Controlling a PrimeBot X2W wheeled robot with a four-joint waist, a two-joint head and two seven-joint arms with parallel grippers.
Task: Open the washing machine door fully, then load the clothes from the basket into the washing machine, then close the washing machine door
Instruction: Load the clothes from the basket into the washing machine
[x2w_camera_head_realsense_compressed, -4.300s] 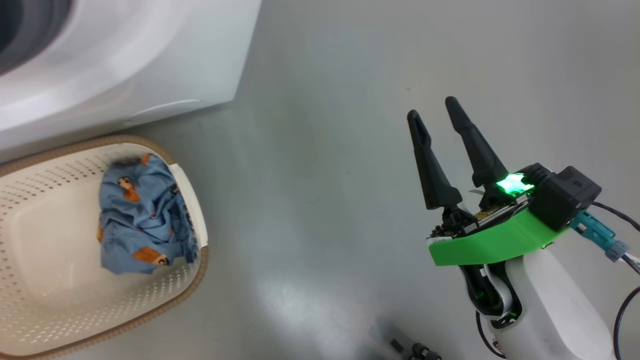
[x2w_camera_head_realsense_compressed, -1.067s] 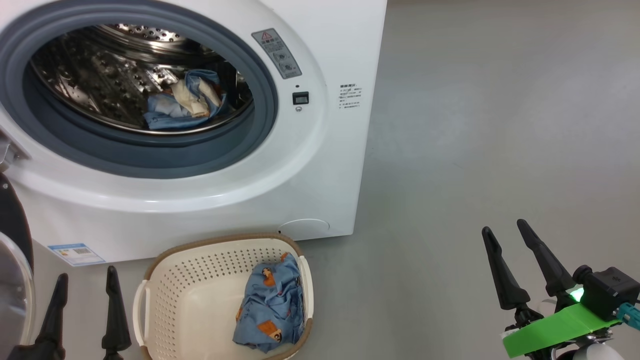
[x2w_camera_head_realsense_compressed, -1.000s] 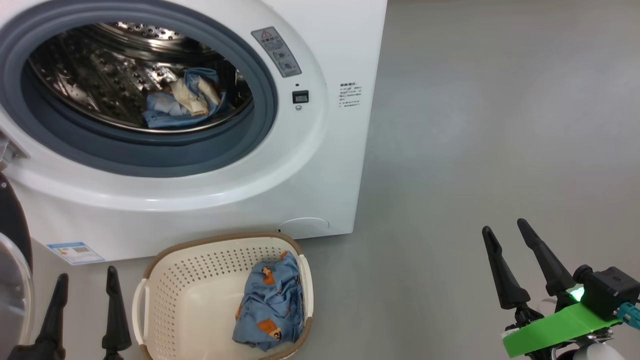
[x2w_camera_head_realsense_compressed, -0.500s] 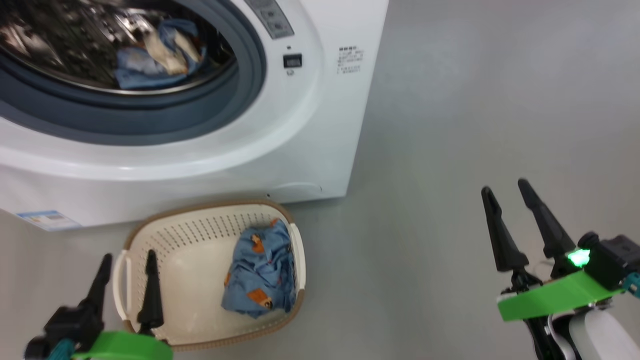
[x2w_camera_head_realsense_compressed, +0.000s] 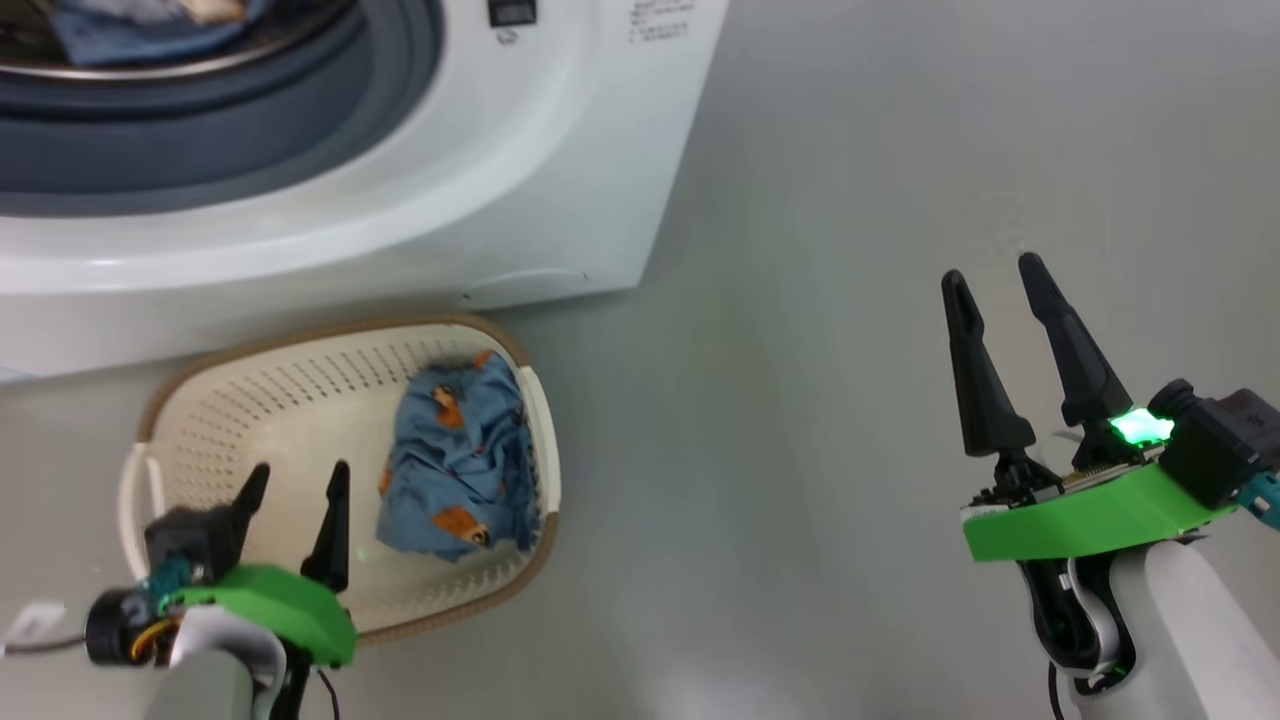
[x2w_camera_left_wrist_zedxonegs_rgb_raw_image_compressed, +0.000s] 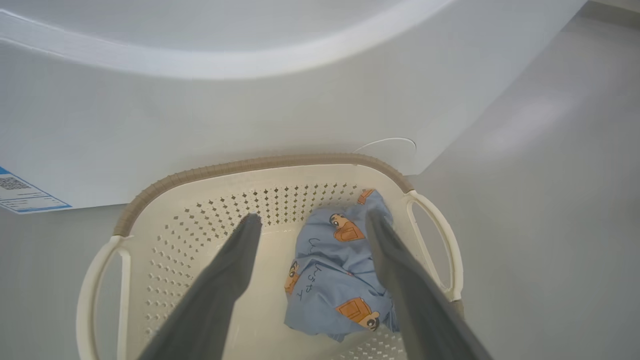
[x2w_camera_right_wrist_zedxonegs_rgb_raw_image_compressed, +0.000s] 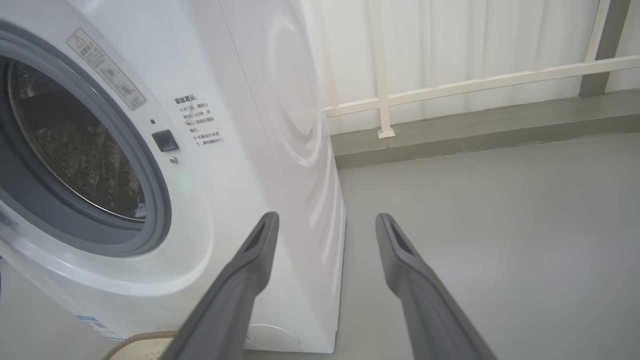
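While left gripper (x2w_camera_head_realsense_compressed: 302, 467) hangs above basket (x2w_camera_head_realsense_compressed: 300, 385), jaws apart

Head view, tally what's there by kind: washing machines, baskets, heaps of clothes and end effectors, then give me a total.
Washing machine: 1
Basket: 1
Heaps of clothes: 2, the basket heap and the drum heap
End effectors: 2, the left end effector and the right end effector, both open
Total: 6

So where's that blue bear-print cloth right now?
In the head view the cloth lies lower left, bunched against the right wall of the cream basket, in front of the washing machine, beside the open left pincer.
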